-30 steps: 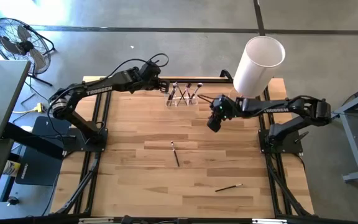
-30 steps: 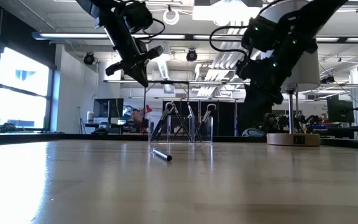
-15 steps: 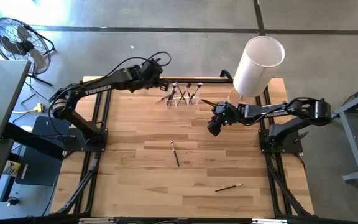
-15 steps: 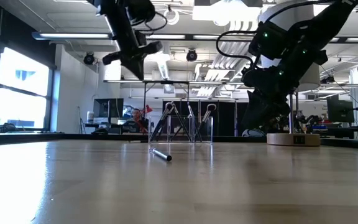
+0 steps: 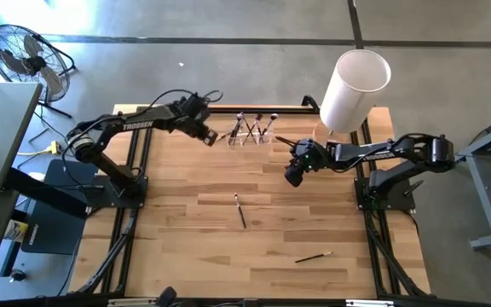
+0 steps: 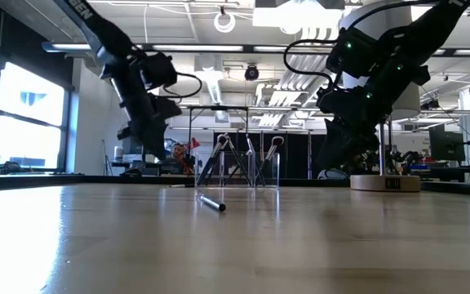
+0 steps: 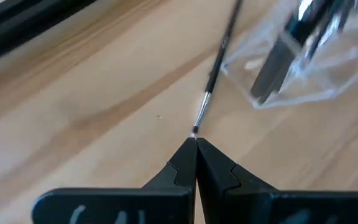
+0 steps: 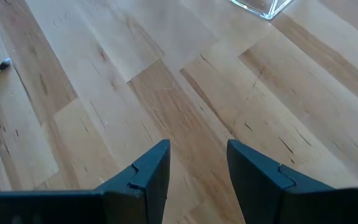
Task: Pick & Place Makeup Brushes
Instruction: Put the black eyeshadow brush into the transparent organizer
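Observation:
The clear holder (image 5: 251,130) stands near the table's far edge with several makeup brushes upright in it. My left gripper (image 5: 210,136) is shut and low over the table just left of the holder. In the left wrist view, a thin dark brush (image 7: 216,62) lies on the wood beside the holder (image 7: 303,56), its near end right ahead of my fingertips (image 7: 196,144). My right gripper (image 5: 292,176) hangs open over bare wood (image 8: 191,124), right of the holder. A dark brush (image 5: 240,211) lies mid-table and another dark one (image 5: 314,256) lies near the near edge. My left gripper's shut fingertips (image 7: 191,152) come slanting down at the near end (image 7: 195,129) of the thin brush that lies on the table. I cannot tell whether they touch it or stop just short.
The big white cylinder (image 5: 354,89) stands on its round base (image 6: 386,182) at the far right corner, close behind my right arm. A black rail (image 5: 288,109) runs along the far edge. Bare wood stretches across the table's middle and near half around the two loose brushes.
My left gripper has left its high spot beside the holder, moving toward the left and near edges and dropping low over the table. My right gripper sank a little and then kept still. The loose brushes and the holder have stayed put.

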Robot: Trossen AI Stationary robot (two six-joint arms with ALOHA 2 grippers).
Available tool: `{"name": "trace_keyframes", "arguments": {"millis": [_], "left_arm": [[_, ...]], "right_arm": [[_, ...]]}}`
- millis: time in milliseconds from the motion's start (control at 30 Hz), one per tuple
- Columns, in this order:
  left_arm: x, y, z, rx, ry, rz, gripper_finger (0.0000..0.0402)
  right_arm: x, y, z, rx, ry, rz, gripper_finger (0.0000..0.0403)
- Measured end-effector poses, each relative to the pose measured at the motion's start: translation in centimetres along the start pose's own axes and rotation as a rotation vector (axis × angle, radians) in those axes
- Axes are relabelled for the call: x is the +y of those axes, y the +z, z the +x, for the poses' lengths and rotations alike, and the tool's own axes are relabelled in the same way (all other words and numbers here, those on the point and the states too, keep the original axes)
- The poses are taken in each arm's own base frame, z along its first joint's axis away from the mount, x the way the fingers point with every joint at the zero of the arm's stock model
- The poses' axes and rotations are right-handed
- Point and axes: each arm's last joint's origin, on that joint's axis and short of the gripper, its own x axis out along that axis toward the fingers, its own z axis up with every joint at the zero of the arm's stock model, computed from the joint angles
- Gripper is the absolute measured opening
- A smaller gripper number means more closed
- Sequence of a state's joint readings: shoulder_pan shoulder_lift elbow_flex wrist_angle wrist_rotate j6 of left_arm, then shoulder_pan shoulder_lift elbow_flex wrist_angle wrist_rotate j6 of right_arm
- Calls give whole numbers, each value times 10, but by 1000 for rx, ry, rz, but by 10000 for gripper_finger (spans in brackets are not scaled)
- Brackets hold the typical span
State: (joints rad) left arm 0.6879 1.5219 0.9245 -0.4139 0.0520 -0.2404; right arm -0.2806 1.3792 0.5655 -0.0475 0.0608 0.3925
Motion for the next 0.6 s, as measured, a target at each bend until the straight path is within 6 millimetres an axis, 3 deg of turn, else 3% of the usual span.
{"name": "trace_keyframes", "arguments": {"millis": [133, 333, 600], "left_arm": [[2, -9, 11, -60, -20, 239, 0], [4, -14, 14, -55, -18, 334, 5], [0, -14, 18, -66, -105, 437, 88]], "right_arm": [[0, 0, 0, -1, 1, 0, 153], [0, 1, 0, -17, -12, 71, 153], [-1, 2, 0, -42, -46, 199, 153]]}}
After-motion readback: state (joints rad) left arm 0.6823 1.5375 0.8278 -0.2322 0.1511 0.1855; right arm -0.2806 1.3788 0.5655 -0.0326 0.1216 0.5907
